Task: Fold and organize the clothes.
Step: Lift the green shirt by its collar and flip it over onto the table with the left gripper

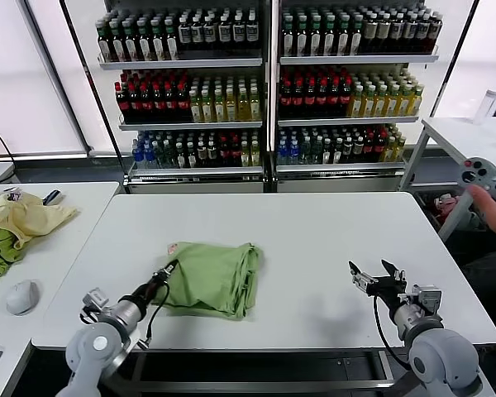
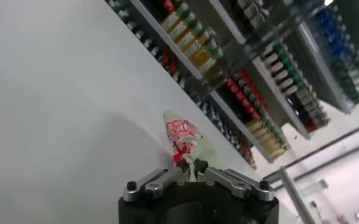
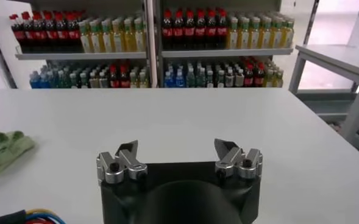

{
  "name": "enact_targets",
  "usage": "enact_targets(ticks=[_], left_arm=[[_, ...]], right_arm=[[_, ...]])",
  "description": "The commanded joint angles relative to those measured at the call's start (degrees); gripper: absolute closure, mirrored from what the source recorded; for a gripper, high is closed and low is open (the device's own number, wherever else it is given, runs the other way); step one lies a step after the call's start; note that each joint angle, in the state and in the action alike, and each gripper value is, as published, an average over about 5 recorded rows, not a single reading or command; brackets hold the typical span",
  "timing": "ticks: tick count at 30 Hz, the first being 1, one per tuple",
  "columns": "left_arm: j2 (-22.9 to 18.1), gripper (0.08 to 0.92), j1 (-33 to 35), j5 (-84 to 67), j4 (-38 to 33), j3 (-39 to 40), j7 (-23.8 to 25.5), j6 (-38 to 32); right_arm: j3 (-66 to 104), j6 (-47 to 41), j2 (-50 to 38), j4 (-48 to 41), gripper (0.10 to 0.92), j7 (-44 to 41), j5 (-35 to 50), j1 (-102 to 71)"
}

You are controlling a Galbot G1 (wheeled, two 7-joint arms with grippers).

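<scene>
Shirt position: the polo shirt (image 1: 212, 277) is lying part-folded on the bench (image 1: 314, 240), reaching away from the left pincer (image 1: 173, 268) toward the robot's right.
Left pincer: it is clenching the shirt's near left edge, printed fabric bunching between its fingers (image 2: 167, 178).
Right pincer: the right pincer (image 1: 377, 278) is waiting released, well apart from the shirt.
Nearer arm: the left.
Long axis: judged to be running left to right.

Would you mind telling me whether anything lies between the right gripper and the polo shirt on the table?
Nothing visible does. Bare white table separates the open right gripper from the polo shirt, whose left edge the left gripper is shut on.
</scene>
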Motion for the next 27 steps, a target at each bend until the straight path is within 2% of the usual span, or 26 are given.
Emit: enact_targets(ticks=[1,5,7,9,12,15,20,24,27], left_arm=[[11.1,0.887,-0.83,-13.63,0.75,-16.37,-1.96,3.06],[18.67,0.887,-1.81,-12.92,-0.11,-18.52,-2.08,3.82],[20.96,0.887,-2.6,-10.83,-1.67,-17.76,-2.53,3.82],[22.14,0.887,-3.42,-7.67,-3.9,-15.49,-3.3,3.79],[21.46,0.887,-4.08,2.35,-7.53,-8.51,-4.23,3.71],[18.3,0.887,-5.42,14.07,-9.82,1.22,-5.55,3.47],[7.64,0.887,-12.6,28.46,-9.6,17.49,-9.41,3.64],[-0.41,0.887,-18.45,33.93,-5.1,27.75,-11.1,3.71],[-5.59,0.887,-21.88,37.54,1.19,32.91,-12.28,3.68]], right_arm=[[-0.03,0.08,0.27,-0.23,0.203,-0.06,0.32,0.48],[0.05,0.17,0.48,-0.06,0.203,-0.13,0.63,0.62],[0.13,0.2,0.64,0.16,0.203,-0.15,0.77,0.62],[0.23,0.23,0.84,0.39,0.203,-0.18,0.86,0.54],[0.38,0.33,1.21,0.76,0.203,-0.24,0.89,0.2],[0.57,0.44,1.75,1.07,0.203,-0.27,0.87,-0.16],[0.7,0.39,2.68,1.89,0.203,-0.2,0.6,-0.64],[1.13,0.36,2.91,2.38,0.203,-0.25,0.29,-1.0],[2.05,0.43,2.98,2.66,0.203,-0.33,0.16,-1.63]])
